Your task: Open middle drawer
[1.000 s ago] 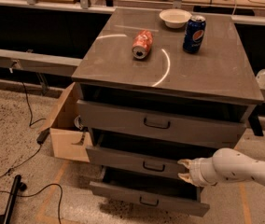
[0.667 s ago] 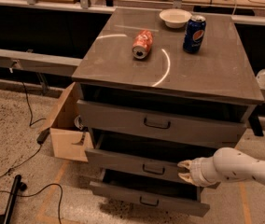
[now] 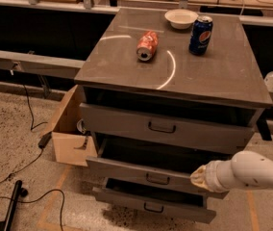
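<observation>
— Where is the middle drawer (image 3: 127,170) sitting?
— Second of three in the cabinet (image 3: 127,66), it is standing partly out.
— And the gripper (image 3: 200,177)?
— It is hanging at that drawer's right front end; it is pressed together.

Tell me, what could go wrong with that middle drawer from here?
The cream-tipped end effector sits at the right end of the grey metal middle drawer, away from its small dark loop handle; a pull from there might skew and jam it. A jolt could also roll the red soda can lying on its side off the grey cabinet top.
</observation>
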Controlling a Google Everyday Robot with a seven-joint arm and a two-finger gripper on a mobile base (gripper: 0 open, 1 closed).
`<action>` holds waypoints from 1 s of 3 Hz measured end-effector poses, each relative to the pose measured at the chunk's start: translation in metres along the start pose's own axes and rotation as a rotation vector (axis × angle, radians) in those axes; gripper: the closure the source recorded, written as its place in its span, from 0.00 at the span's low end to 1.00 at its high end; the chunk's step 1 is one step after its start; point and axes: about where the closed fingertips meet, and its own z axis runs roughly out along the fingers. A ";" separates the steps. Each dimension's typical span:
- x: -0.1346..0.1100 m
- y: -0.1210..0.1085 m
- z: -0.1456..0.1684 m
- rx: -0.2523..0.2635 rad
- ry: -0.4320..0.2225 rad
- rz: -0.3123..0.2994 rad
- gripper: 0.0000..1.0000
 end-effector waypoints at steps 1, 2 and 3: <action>-0.005 -0.013 -0.052 0.077 0.002 0.035 1.00; -0.009 -0.022 -0.070 0.113 -0.008 0.045 1.00; -0.016 -0.025 -0.058 0.119 -0.033 0.047 1.00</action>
